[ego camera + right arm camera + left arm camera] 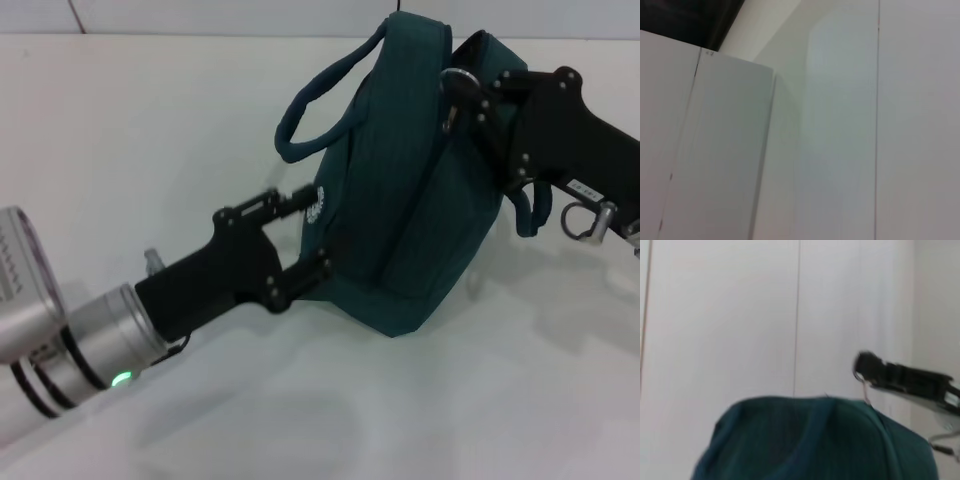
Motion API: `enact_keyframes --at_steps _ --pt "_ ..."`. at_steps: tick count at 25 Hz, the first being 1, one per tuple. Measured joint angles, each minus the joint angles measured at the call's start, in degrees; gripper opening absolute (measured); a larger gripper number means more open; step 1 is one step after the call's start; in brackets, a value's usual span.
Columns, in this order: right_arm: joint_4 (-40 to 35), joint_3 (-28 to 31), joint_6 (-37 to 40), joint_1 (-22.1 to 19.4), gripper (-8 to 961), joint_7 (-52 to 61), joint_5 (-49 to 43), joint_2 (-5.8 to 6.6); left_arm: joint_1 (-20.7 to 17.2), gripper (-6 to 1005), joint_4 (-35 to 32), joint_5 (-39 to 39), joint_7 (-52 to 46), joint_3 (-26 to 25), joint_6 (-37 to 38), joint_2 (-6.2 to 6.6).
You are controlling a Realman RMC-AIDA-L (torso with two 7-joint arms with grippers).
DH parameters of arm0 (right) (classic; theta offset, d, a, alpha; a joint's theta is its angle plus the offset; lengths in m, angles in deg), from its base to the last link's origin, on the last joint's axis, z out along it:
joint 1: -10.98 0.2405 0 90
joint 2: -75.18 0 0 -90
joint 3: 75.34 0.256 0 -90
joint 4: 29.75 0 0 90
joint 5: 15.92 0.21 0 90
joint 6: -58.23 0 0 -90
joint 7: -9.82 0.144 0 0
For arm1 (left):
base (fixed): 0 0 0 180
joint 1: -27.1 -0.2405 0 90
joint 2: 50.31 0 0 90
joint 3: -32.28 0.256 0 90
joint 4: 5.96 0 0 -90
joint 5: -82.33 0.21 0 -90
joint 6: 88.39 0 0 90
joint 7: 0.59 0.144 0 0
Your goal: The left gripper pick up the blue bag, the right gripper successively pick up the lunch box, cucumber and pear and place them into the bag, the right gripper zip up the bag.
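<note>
The blue bag [410,200] is a dark teal fabric bag standing on the white table, tilted, with one loop handle [320,100] sticking out toward the left. My left gripper [312,235] is partly open at the bag's near end by the small white logo. My right gripper [470,95] is at the bag's top far end, closed on the silver ring zipper pull [453,80]. The left wrist view shows the bag's top [815,440] and the right gripper [862,367] above it. The lunch box, cucumber and pear are out of view.
The white table [150,120] runs back to a pale wall. The right wrist view shows only white wall panels [840,125] and a dark patch in one corner. A metal ring [585,220] hangs from the right arm.
</note>
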Motion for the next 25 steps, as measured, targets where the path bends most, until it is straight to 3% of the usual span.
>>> enact_keyframes --at_steps 4,9,15,25 --pt "-0.3 -1.1 0.1 0.3 9 -0.1 0.1 -0.01 1.7 602 0.3 -2.6 -2.2 0.2 -0.2 -0.09" --pt "-0.6 -1.1 0.1 0.3 9 -0.3 0.1 0.01 3.3 833 0.4 -3.2 -3.3 0.2 -0.2 -0.12" --pt "-0.6 -1.1 0.1 -0.2 10 -1.9 0.2 0.02 4.0 890 0.3 -3.3 -3.7 0.3 0.6 -0.12" --pt "-0.6 -1.1 0.1 -0.3 9 -3.0 0.3 0.02 4.6 747 0.0 -3.0 -2.8 0.3 0.1 -0.12"
